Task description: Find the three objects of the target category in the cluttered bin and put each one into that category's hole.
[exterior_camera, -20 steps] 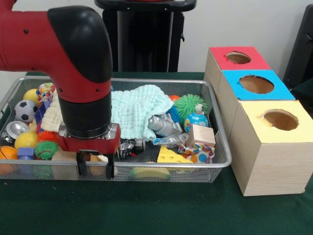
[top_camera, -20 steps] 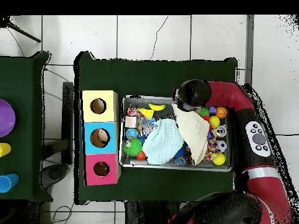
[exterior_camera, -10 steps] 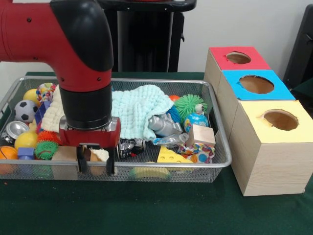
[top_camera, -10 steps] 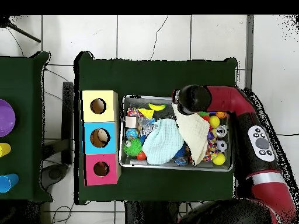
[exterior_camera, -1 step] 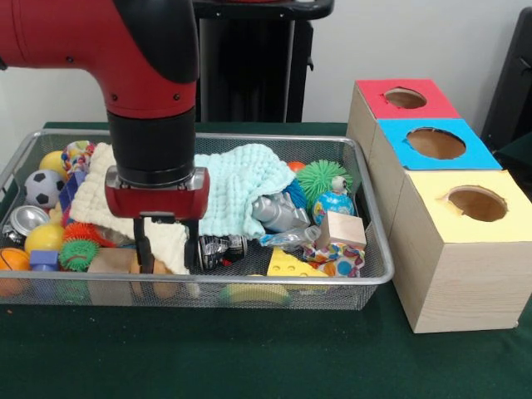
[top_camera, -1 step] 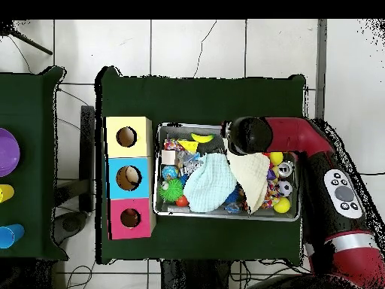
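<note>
Cream cloth (exterior_camera, -1 step: pixel 170 241) is pinched by gripper (exterior_camera, -1 step: pixel 166 258) at bin (exterior_camera, -1 step: pixel 376 274) front edge. Target category unknown. Risk: cloth may snag neighbouring toys, spilling them over the rim.

White tiled floor (top_camera, -1 step: pixel 180 49), dark green table (top_camera, -1 step: pixel 203 94), pale wall (exterior_camera, -1 step: pixel 416 41) behind.

The bin (exterior_camera, -1 step: pixel 378 274) is crammed edge to edge with toys, and two cloths (exterior_camera, -1 step: pixel 237 187) cover its middle. The green surface (exterior_camera, -1 step: pixel 249 353) around it lies open, and the three box holes (exterior_camera, -1 step: pixel 436 143) stand unblocked.
</note>
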`<state>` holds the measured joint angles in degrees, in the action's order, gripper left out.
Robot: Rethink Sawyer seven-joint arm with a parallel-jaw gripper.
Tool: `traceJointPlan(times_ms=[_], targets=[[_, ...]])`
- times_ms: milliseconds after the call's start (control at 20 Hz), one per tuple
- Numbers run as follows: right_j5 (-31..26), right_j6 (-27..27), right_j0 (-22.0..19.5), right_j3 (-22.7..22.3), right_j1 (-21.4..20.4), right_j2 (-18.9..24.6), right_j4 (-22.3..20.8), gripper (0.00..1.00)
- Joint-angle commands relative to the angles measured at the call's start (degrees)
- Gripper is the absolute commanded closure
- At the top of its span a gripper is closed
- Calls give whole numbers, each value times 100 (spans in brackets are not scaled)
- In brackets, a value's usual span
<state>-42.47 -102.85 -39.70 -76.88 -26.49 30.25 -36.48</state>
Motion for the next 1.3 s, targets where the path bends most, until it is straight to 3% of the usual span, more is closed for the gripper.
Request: traceJointPlan(times_ms=[50,450,1300], targets=[[-189,638,-46,-803,-138,-263,-204,0],[389,575,-58,-797,85,-427,-654,0],[539,510,-145,-588,324,-378,-772,0]])
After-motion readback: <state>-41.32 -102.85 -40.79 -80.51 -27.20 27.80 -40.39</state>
